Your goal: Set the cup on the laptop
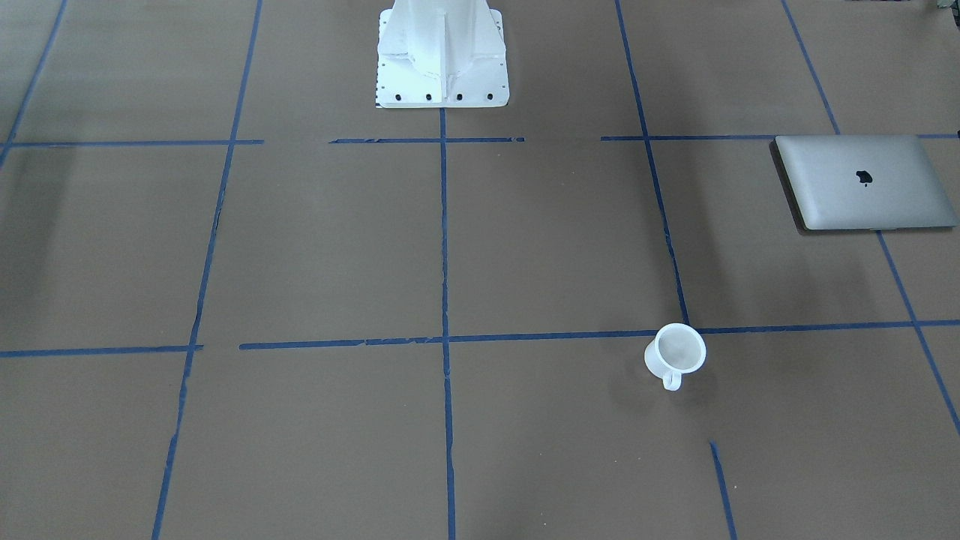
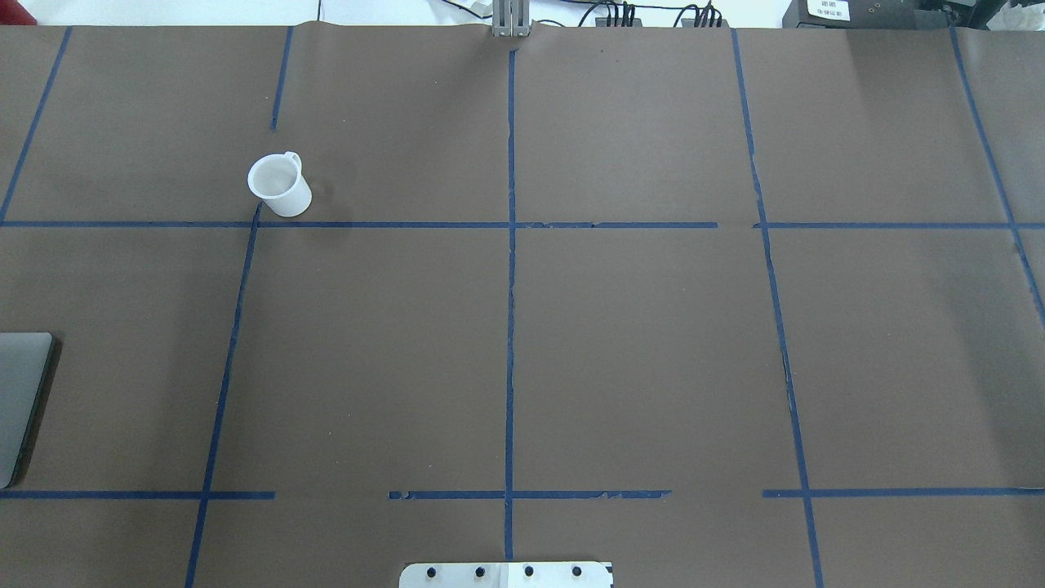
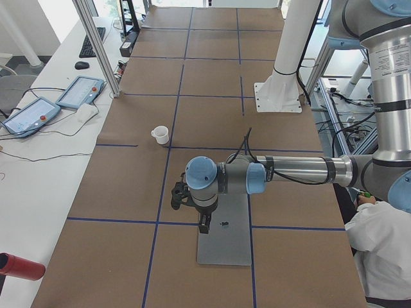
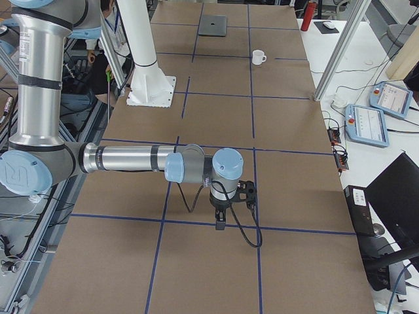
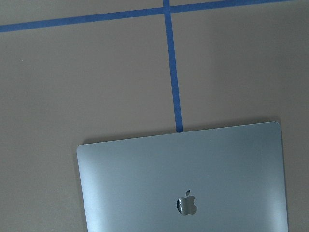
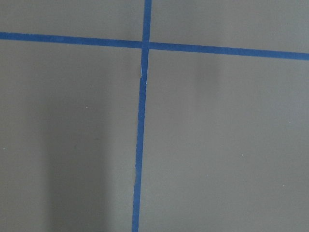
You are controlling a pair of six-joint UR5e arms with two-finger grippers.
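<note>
The small white cup stands upright on the brown table, handle toward the operators' side; it also shows in the overhead view and in the left side view. The closed silver-grey laptop lies flat at the table's end on my left, cut off by the overhead view's left edge; the left wrist view looks down on its lid. My left gripper hangs above the laptop, pointing down. My right gripper hangs over bare table far from both. I cannot tell whether either is open or shut.
The white robot base stands at the table's robot side. Blue tape lines grid the brown surface. Two teach pendants and cables lie on the white side table. A person in white stands by the robot.
</note>
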